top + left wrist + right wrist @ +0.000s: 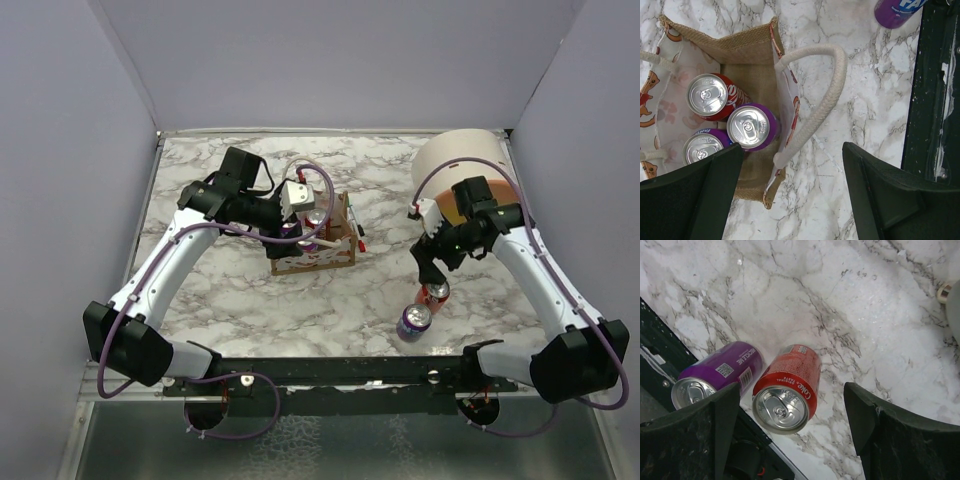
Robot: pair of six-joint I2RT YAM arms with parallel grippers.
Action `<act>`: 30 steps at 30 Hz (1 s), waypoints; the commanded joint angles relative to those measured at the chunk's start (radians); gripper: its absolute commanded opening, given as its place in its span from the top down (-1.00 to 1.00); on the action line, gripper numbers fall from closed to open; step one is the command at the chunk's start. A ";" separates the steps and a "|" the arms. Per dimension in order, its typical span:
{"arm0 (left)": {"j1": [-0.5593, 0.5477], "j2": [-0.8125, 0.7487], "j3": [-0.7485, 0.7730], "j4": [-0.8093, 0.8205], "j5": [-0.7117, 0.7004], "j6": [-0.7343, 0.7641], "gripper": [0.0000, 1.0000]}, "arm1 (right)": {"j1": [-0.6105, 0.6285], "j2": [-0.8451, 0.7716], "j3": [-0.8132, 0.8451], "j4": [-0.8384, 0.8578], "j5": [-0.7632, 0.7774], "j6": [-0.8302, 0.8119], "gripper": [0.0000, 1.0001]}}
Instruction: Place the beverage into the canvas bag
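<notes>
The canvas bag [318,252] stands mid-table, brown burlap with white patterned sides and a white rope handle [826,92]. In it stand a red can [707,95] and two purple cans [751,126]. My left gripper [302,228] is open and empty above the bag's near edge [790,195]. A red Coke can [437,292] and a purple can [414,321] stand on the table near the front right. My right gripper [431,270] is open just above the Coke can [787,390], its fingers on either side and not touching; the purple can [715,372] is beside it.
A cream dome-shaped container [460,160] with an orange rim stands at the back right, close behind the right arm. A black rail [330,372] runs along the table's front edge, right by the two loose cans. Grey walls enclose three sides.
</notes>
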 commanded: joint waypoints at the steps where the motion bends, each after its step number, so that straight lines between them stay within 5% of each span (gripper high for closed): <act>1: -0.005 -0.018 -0.001 0.009 -0.005 0.016 -0.65 | -0.003 0.029 -0.041 -0.041 -0.022 -0.041 -0.71; 17: -0.012 -0.008 -0.002 0.007 -0.001 0.016 -0.66 | 0.003 -0.021 -0.196 0.034 0.174 -0.025 -0.64; 30: -0.013 -0.016 -0.001 -0.005 0.008 0.030 -0.66 | 0.004 -0.029 -0.198 0.094 0.064 -0.043 -0.43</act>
